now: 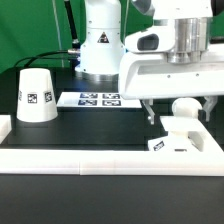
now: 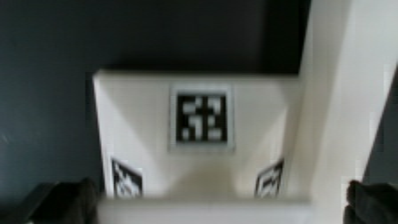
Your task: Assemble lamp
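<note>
The small blocky white plastic base (image 1: 178, 136) (image 2: 187, 120), tagged in black and white, sits on the black surface (image 1: 90, 125) toward the exterior view's right, hard by the white raised border (image 1: 100, 160) at the near edge; the round-headed white bulb (image 1: 184, 108) shows just above it; the gripper (image 1: 181, 116) (image 2: 217, 205) hangs over both, fingers wide apart, one either side; the white truncated-cone shade (image 1: 35, 95) stands upright well off at that view's left, the marker board (image 1: 98, 99) lying between.
</note>
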Controlling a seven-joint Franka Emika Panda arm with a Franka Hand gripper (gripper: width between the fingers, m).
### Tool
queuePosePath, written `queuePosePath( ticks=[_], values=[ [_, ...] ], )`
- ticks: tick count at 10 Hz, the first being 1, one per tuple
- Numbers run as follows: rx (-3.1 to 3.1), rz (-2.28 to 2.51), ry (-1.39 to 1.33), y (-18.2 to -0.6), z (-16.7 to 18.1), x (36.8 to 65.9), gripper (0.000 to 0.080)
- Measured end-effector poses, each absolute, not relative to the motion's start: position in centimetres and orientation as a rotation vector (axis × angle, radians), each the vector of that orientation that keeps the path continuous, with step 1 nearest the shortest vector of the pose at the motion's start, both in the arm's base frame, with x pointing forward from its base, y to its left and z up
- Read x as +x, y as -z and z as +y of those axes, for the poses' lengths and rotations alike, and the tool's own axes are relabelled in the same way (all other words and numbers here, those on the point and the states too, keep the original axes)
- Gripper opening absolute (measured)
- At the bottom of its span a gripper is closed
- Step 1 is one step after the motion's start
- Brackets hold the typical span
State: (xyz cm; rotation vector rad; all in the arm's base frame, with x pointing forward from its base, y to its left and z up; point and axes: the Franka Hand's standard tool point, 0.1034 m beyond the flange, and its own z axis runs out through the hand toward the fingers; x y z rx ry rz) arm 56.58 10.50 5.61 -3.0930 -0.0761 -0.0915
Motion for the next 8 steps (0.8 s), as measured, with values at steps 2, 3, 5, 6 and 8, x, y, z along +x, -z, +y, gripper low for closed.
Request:
queuePosePath(
  ticks=[2,3,5,6,8],
  values=[
    [-3.098,-0.09,0.06,-5.8,10.3,53.7,0.0698],
    [-3.099,-0.091,0.047,-6.0,10.4,52.6,0.0698],
    [-3.099,-0.099,0.031,-6.3,11.5,51.1,0.0698],
    [-3.096,-0.112,0.035,-6.5,12.3,51.1,0.0698],
    [-3.088,-0.125,0.037,-6.6,14.2,50.7,0.0698]
  ],
)
